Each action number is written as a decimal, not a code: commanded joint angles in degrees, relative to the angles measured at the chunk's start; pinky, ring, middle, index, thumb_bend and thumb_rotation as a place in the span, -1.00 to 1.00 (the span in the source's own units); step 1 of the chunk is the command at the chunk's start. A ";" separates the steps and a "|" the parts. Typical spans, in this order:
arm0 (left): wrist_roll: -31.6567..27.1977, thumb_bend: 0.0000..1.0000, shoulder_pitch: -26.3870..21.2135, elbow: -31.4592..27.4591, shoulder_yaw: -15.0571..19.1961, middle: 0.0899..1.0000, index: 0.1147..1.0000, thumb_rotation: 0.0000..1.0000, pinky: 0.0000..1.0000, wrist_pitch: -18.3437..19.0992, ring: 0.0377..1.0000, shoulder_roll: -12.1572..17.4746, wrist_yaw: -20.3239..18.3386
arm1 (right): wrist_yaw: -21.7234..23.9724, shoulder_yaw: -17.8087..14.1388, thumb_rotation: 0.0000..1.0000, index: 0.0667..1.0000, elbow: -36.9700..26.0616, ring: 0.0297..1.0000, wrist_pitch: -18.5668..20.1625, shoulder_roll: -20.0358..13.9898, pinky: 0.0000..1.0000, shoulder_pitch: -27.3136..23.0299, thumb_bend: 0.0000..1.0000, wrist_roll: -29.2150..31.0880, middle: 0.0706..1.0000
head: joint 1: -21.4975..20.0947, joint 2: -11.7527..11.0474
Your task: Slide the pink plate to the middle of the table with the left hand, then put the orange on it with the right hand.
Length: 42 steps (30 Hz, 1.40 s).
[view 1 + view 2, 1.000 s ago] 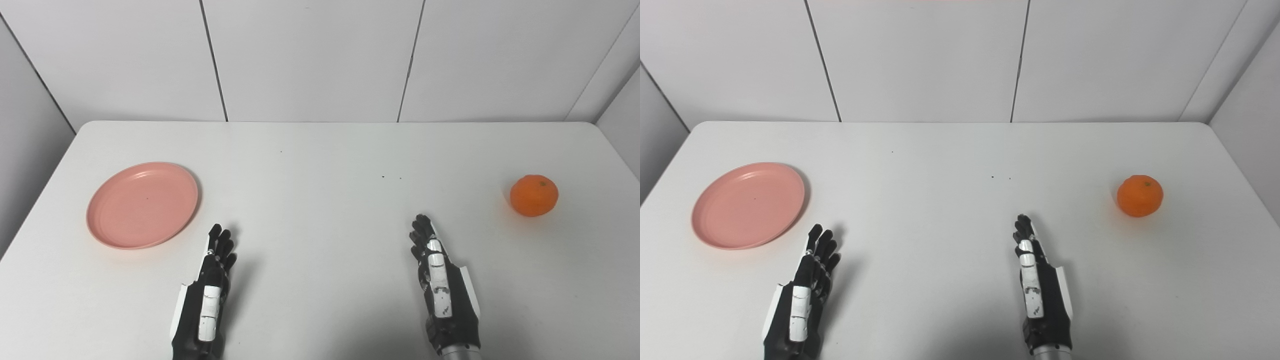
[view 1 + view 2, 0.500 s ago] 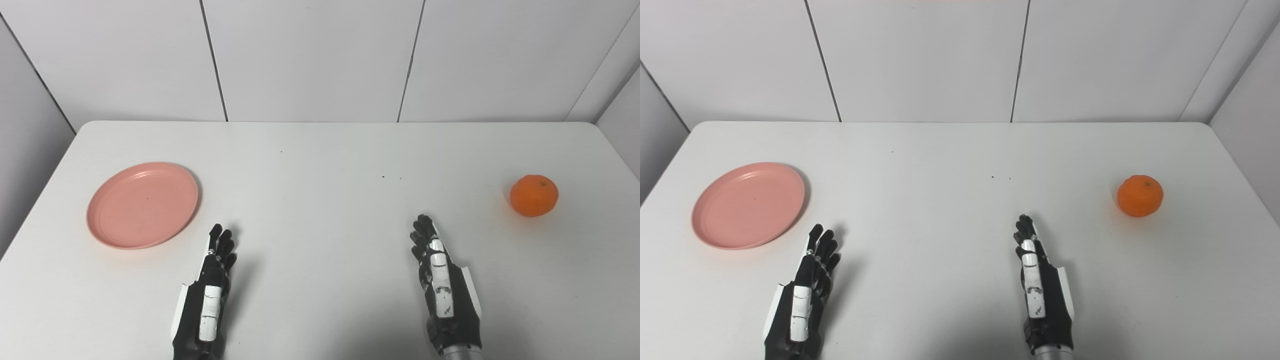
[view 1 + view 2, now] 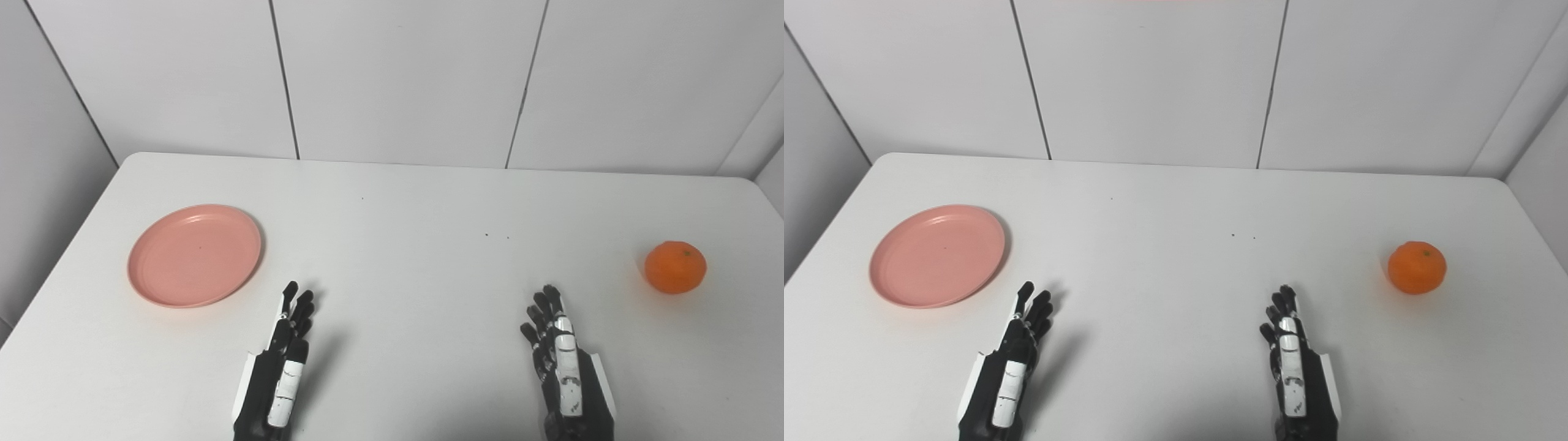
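Below, left hand [image 3: 278,367] and right hand [image 3: 566,373] wrists cut off, fingers apart.

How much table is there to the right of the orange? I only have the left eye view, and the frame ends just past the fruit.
Observer: The right eye view shows a wider strip of bare table beyond the orange. The table's right edge runs down almost level with the fruit before it leaves the picture.
Operator: What shows in that extra strip?
Observer: Only white tabletop, with the right side wall beyond the edge. The orange sits well inside the edge, not at it.
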 commanded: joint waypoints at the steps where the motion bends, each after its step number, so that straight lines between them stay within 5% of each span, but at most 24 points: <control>1: 1.60 0.62 11.73 3.54 -1.40 0.88 0.97 0.90 0.85 -3.03 0.88 2.88 1.26 | 2.24 -0.88 1.00 1.00 0.16 0.99 -4.60 -3.06 1.00 12.19 0.49 0.92 1.00 | 0.66 -0.30; 13: 3.10 0.49 10.72 5.93 -3.36 0.84 0.90 0.83 0.75 -3.71 0.85 1.97 3.59 | 7.10 -5.00 1.00 1.00 4.06 1.00 -6.19 -2.72 1.00 11.08 0.47 2.84 1.00 | 5.63 -4.18; 31: 5.68 0.67 5.21 2.68 -3.49 0.78 0.81 0.74 0.63 -3.69 0.77 2.86 6.20 | 9.06 -6.33 1.00 1.00 5.01 1.00 -5.17 -1.42 1.00 9.05 0.41 2.13 1.00 | 7.95 -3.74; 38: 4.39 0.66 -2.15 -2.42 -3.12 0.71 0.71 0.64 0.52 -0.34 0.68 3.54 4.59 | 8.83 -6.13 1.00 1.00 5.00 1.00 -5.52 -0.79 1.00 8.94 0.36 1.31 1.00 | 8.91 -4.17; 42: 3.26 0.76 -6.46 -6.47 -2.35 0.65 0.66 0.61 0.47 5.38 0.62 3.58 3.02 | 8.67 -6.02 1.00 1.00 4.27 1.00 -5.31 -0.35 1.00 9.45 0.35 1.43 1.00 | 8.50 -3.67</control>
